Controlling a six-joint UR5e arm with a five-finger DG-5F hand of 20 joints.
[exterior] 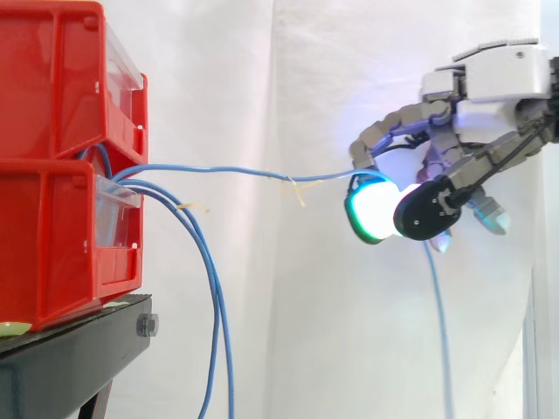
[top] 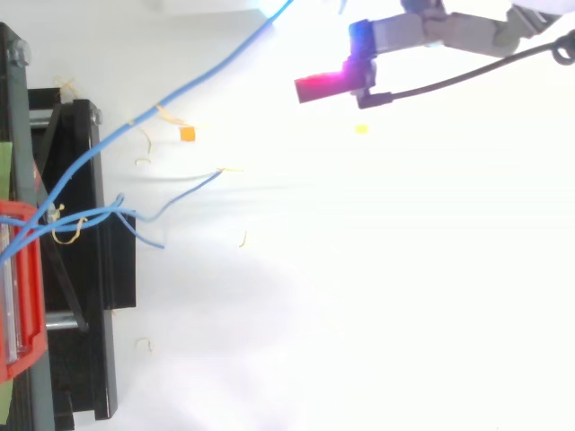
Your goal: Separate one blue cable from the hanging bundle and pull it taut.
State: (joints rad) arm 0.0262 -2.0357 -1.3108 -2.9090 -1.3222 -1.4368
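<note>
Presently, the hand (exterior: 489,113) pinches one blue cable (exterior: 227,170) between curled fingers. The cable runs nearly level from the red bins (exterior: 52,157), above the hanging bundle (exterior: 214,305). Best practice is probably a firm pinch and a straight draw away from the bins until the slight sag vanishes.

There are two red bins (exterior: 52,78) (exterior: 52,244) stacked at the left edge, one black stand (exterior: 70,349) at lower left, one taut blue cable (exterior: 236,171) across the middle, two slack blue cables (exterior: 216,305) (exterior: 230,367) at lower centre, making three in all, and one hand (exterior: 476,118) at upper right.
</note>
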